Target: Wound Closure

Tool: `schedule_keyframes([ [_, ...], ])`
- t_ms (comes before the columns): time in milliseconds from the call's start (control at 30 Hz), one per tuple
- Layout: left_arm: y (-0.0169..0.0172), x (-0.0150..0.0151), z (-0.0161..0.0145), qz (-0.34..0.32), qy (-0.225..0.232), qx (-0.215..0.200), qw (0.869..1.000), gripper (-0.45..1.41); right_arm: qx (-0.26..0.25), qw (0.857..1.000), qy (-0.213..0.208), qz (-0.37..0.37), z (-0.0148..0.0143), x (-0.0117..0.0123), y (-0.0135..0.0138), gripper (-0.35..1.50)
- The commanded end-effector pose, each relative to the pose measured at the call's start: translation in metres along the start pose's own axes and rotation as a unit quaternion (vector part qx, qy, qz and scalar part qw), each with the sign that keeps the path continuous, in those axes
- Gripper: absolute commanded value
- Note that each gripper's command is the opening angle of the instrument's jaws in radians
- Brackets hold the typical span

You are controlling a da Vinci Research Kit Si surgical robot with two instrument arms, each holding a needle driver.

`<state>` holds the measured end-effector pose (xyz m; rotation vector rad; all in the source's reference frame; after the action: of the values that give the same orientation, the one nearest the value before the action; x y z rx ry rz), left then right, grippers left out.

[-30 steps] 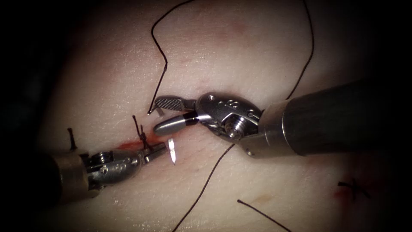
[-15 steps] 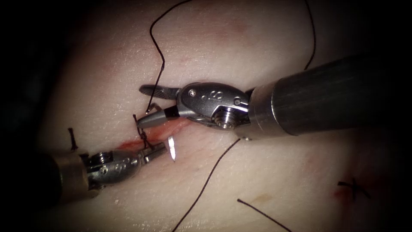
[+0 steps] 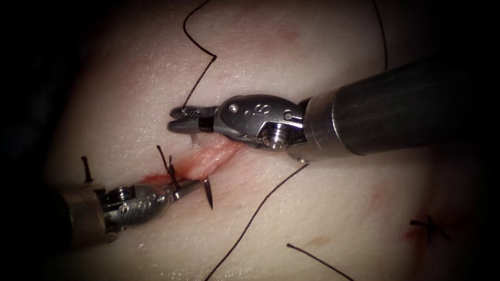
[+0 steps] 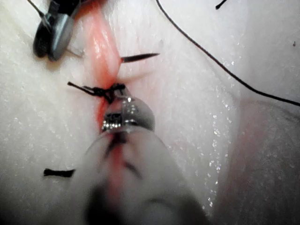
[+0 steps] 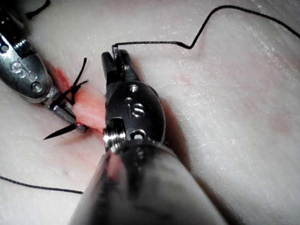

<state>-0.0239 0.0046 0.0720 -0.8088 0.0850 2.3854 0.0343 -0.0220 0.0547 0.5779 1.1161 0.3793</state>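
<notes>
- Endoscope view: the right tool [image 3: 179,118] has closed its fingers, open a second ago, on the needle's [image 3: 208,190] thread end [image 3: 194,89].
- The left tool [image 3: 188,186] stays clamped near the needle's tip, which pokes out of the tissue [image 3: 291,208] just right of the cut [image 3: 208,157].
- The thread now kinks above.

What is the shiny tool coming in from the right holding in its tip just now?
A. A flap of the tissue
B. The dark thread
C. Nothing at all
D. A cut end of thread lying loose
B. The right tool has its jaws closed on the thread, close to the needle's swaged end, beside the open cut; the right wrist view shows the thread running off to the right from the closed tip.
</notes>
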Motion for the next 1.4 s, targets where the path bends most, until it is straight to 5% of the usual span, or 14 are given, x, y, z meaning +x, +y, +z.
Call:
schedule_keyframes([
  [33,0.0009,-0.0003,0.0008,-0.001,-0.001,-0.001,1.000,-0.15,0.011,1.000,-0.006,0.021,0.0008,-0.0012,-0.0014,-0.35],
  [500,0.0010,-0.0001,0.0007,-0.002,-0.001,0.000,1.000,-0.15,0.028,0.993,-0.025,0.111,-0.0010,-0.0034,-0.0028,-0.35],
  [600,0.0029,0.0003,-0.0007,0.047,0.007,-0.013,0.999,-0.13,0.009,0.994,0.053,0.093,-0.0018,-0.0016,-0.0006,0.71],
  [767,0.0046,0.0021,-0.0024,0.107,0.039,-0.024,0.993,0.09,-0.005,0.992,0.093,0.085,-0.0031,-0.0002,0.0011,1.13],
  [1067,0.0037,0.0042,-0.0022,0.230,0.077,-0.004,0.970,0.62,0.001,0.989,0.120,0.085,-0.0068,-0.0011,0.0016,1.13],
  [1400,0.0045,0.0053,-0.0008,0.370,0.090,0.044,0.924,0.61,-0.019,0.989,0.144,0.039,-0.0086,-0.0019,0.0017,0.98],
])
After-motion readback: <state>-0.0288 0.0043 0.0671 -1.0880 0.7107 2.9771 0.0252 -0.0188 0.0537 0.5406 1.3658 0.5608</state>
